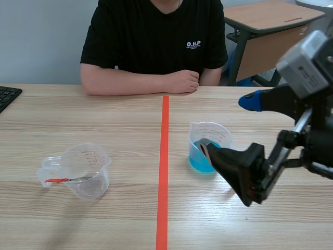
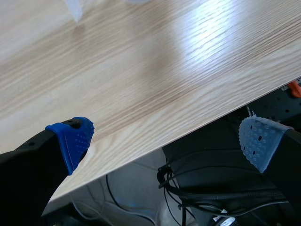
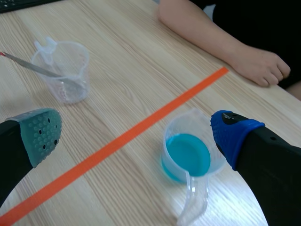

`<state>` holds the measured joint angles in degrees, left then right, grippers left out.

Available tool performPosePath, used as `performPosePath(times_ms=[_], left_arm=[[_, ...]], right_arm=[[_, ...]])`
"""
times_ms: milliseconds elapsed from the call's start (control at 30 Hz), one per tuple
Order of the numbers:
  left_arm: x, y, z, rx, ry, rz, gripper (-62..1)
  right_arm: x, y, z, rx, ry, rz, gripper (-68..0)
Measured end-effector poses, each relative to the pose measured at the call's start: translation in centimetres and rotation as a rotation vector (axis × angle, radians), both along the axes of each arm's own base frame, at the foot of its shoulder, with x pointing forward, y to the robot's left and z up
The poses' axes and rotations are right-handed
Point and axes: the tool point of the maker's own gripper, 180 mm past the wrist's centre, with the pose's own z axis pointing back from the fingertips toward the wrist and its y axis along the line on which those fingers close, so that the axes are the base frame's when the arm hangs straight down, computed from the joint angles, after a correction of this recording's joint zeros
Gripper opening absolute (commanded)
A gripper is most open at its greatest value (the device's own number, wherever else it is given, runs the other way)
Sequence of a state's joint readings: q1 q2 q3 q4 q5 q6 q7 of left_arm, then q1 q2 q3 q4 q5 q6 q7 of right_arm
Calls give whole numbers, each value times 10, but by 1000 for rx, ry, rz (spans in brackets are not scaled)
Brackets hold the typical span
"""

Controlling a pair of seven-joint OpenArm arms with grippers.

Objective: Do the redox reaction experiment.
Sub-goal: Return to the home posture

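Scene view: two clear plastic measuring cups stand on the wood-grain tabletop (image 1: 104,120), one on each side of the orange-red tape line (image 1: 164,156), probably so each arm has its own.
Blue-liquid cup (image 1: 208,148): thin-walled and spouted, part-filled with blue liquid. Its handle is turned toward the robot, likely for an easy grasp.
Right gripper (image 1: 229,125): spread wide and holding nothing, raised over the blue-liquid cup as if lined up to take it.
Empty cup (image 1: 83,169): a slim metal tool (image 1: 67,180) with a red end leans inside, over the rim.
Left gripper (image 2: 164,141): wide and empty, over the tabletop's near edge, parked apart from the cups.
Person (image 1: 156,36): forearms rest on the far edge.
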<state>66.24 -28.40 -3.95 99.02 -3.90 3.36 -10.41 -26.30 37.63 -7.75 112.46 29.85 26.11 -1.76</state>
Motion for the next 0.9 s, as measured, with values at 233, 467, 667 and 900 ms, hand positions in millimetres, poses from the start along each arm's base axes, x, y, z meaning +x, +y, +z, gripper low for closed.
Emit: performPosePath(times_ms=[233, 467, 667, 900], left_arm=[[22, -15, 27, -37, -94, -146, 14], [60, -23, 59, -86, -219, -206, 14], [101, -22, 82, -121, -302, -226, 14], [131, -31, 109, -215, -346, -281, 14]], right_arm=[[-29, -29, 3, -9, 27, -84, 4], [-56, -37, 1, -16, 73, -103, 4], [-62, -39, -5, -31, 90, -112, 4], [-58, -40, -3, -31, 74, -116, 4]])
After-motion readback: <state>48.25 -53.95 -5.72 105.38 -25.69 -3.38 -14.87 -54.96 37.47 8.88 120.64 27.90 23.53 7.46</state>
